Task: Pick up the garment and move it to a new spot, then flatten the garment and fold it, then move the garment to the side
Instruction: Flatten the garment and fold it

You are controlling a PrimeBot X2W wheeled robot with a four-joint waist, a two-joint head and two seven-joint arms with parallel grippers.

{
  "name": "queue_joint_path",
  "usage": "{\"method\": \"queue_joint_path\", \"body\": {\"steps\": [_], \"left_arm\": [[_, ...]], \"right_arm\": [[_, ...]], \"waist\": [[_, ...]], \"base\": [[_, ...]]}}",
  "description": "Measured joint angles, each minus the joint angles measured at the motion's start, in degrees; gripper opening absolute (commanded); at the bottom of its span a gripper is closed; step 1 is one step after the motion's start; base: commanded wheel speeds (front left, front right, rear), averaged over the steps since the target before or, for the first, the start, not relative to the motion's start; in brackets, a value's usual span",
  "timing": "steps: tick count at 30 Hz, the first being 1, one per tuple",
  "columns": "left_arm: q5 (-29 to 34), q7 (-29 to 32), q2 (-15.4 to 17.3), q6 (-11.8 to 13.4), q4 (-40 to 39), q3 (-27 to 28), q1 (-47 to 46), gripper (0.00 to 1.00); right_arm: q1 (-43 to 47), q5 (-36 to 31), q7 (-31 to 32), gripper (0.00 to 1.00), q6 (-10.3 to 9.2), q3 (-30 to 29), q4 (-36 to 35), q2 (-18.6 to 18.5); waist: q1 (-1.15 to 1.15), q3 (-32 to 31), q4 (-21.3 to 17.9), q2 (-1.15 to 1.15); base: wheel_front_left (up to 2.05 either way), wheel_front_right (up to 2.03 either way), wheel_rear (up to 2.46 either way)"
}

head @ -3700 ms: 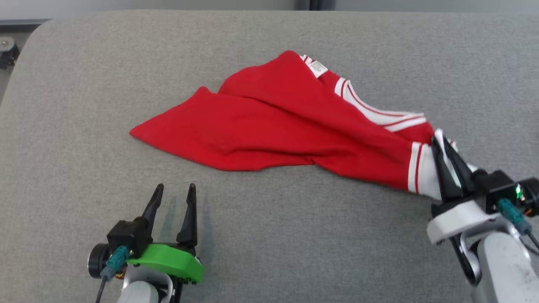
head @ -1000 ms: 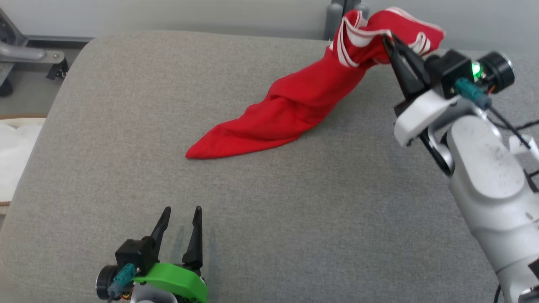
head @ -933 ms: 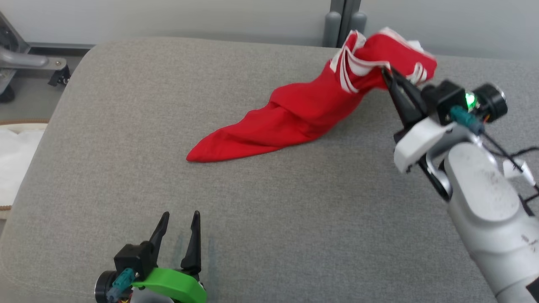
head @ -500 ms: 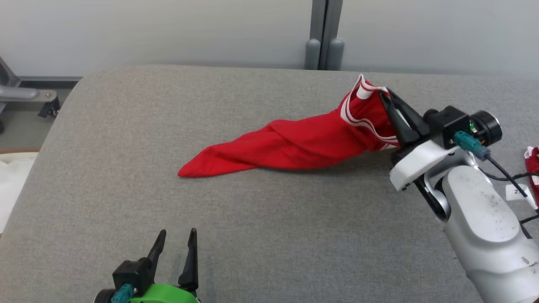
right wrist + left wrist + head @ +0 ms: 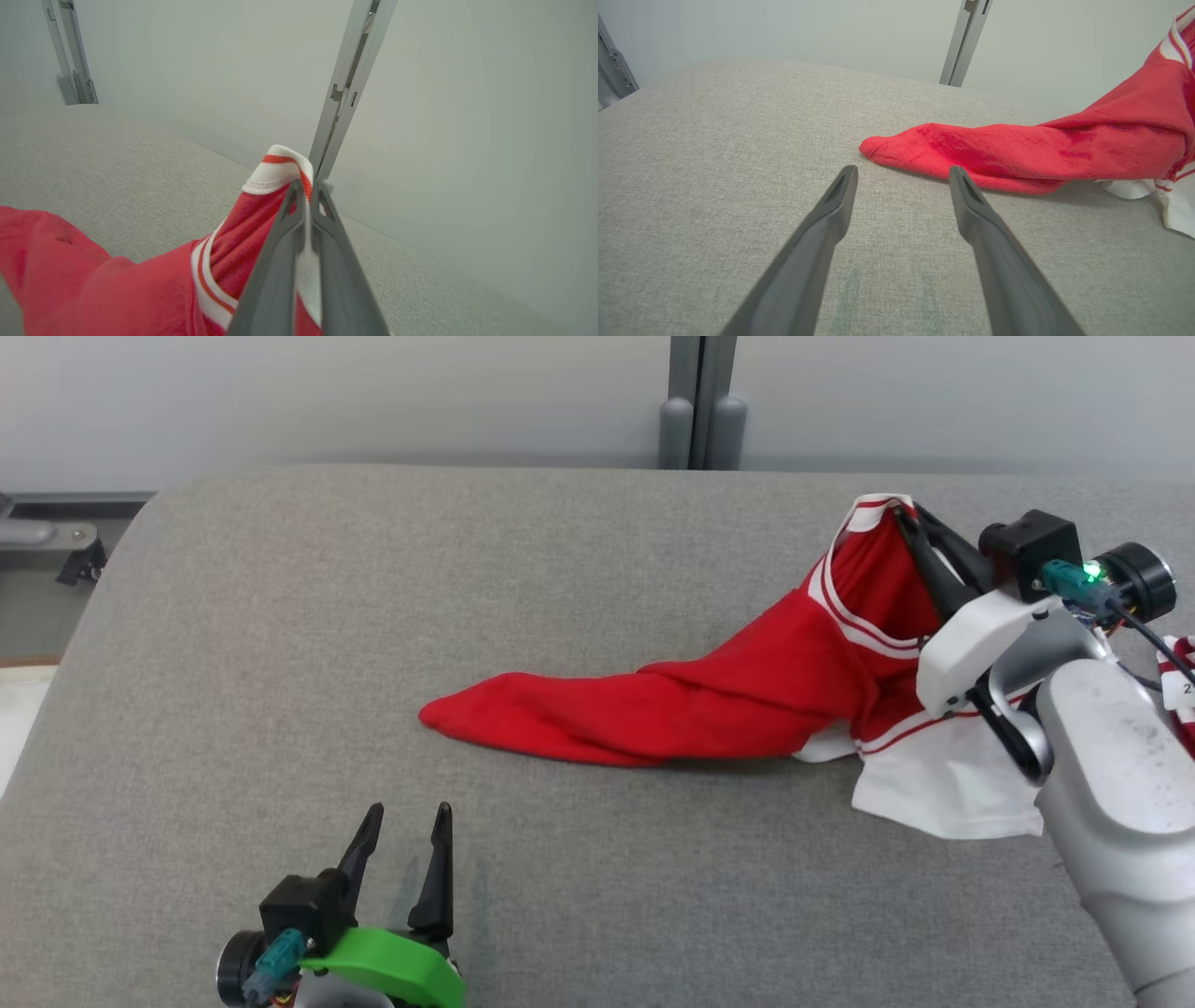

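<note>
Grey woven fabric covers the table (image 5: pixel 280 644), the broadest thing in view, with a pale wall (image 5: pixel 327 401) behind its far edge and a grey metal post (image 5: pixel 698 401) standing just past the middle of that edge. On the table's right half lies the garment (image 5: pixel 728 705), red with white striped trim. Its narrow red end rests flat near the table's centre. From there the cloth widens and climbs toward the table's far right corner, where the trimmed edge is lifted clear of the surface. A white part (image 5: pixel 943 784) of the garment spreads flat on the table near its right edge, nearer the front than the raised cloth. The right arm (image 5: pixel 1111 775), pale and speckled, reaches in over the table's right edge and partly covers that white cloth. At its end the right gripper (image 5: pixel 904 511) has its two dark fingers pressed together, pinching the white-and-red trim at the garment's highest point, above the table's far right area. The left gripper (image 5: pixel 408 814) sits low over the table's near edge, left of centre. Its fingers are spread apart with bare table fabric showing between them, and their tips point toward the far edge, short of the garment's red end.
</note>
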Motion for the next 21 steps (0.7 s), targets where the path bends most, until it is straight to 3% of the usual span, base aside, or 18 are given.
{"method": "queue_joint_path", "body": {"steps": [1, 5, 12, 21], "left_arm": [[0.09, 0.0, 0.01, -0.02, 0.11, -0.19, -1.15, 1.0], [0.18, 0.01, 0.0, -0.09, 0.37, -0.69, -2.78, 1.0], [0.49, 0.01, 0.02, -0.1, 0.99, -0.14, -2.56, 1.0], [0.68, 0.01, 0.0, -0.1, 0.7, 0.09, -0.6, 1.0]], "right_arm": [[-2.46, -2.67, -0.05, 1.0, 0.0, -1.38, 4.26, -0.57], [-6.26, -8.95, -4.32, 1.0, -0.01, -7.9, 11.31, -0.57], [-5.54, -13.12, -10.36, 1.0, -0.01, -14.72, 15.73, 4.88], [10.37, -10.32, -11.04, 1.0, -0.01, -13.45, 13.96, 7.46]], "waist": [[0.0, 1.63, 0.39, 0.0], [0.0, 4.65, 1.66, 0.0], [0.0, 5.74, 3.51, 0.0], [0.0, 3.23, 1.02, 0.0]], "base": [[0.0, 0.0, 0.0], [0.0, 0.0, 0.0], [0.0, 0.0, 0.0], [0.0, 0.0, 0.0]]}}
